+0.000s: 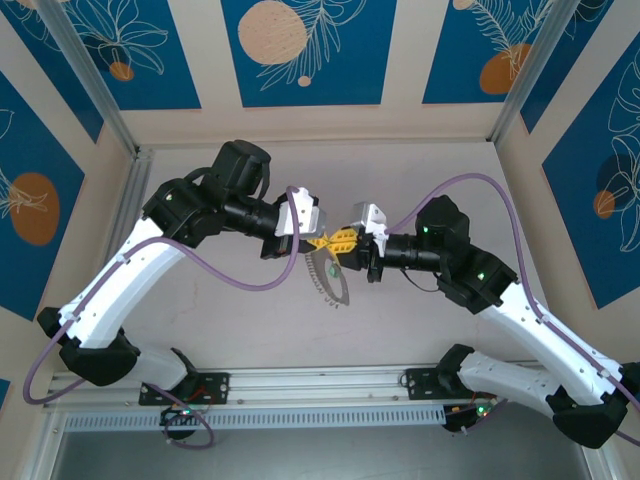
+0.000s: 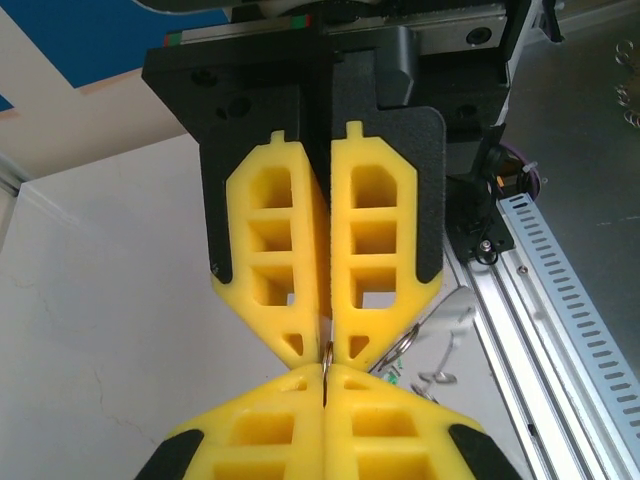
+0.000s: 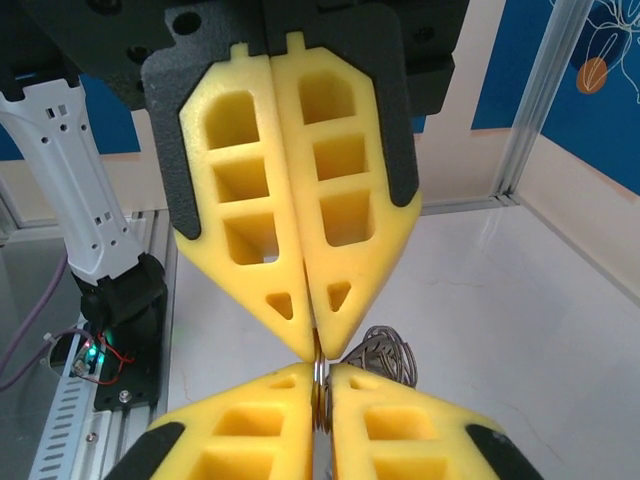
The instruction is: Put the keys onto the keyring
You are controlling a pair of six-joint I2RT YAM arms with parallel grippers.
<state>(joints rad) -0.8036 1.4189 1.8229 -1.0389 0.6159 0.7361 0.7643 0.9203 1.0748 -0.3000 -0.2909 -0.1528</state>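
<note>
Nearest, a slotted aluminium rail (image 1: pixel 330 382) along the front of a pale, matte table (image 1: pixel 420 330). Beyond, cream walls hung with blue panels (image 1: pixel 300 50) of white leaves and orange discs, framed by silver posts.

Over mid-table, tip to tip: left gripper (image 1: pixel 322 241) and right gripper (image 1: pixel 345 240), held up off the surface above a hanging keyring. Yellow fingers pressed flat together on the left, a slim gap still between the pads on the right. From above, the thin metal ring shows, hanging from where the tips meet.

From the left wrist: left gripper (image 2: pixel 326 378) at the bottom, right gripper (image 2: pixel 326 345) pointing down from above. Nipped in both seams, a sliver of the keyring (image 2: pixel 326 362), more of it looping out shiny to the right. Just under that loop, a speck of green, too small to call a key.

From the right wrist: right gripper (image 3: pixel 320 375) below, left gripper (image 3: pixel 312 345) above. Same thin metal keyring (image 3: pixel 318 372) running through the meeting tips, with coiled wire bunched just beside them against the white tabletop.
</note>
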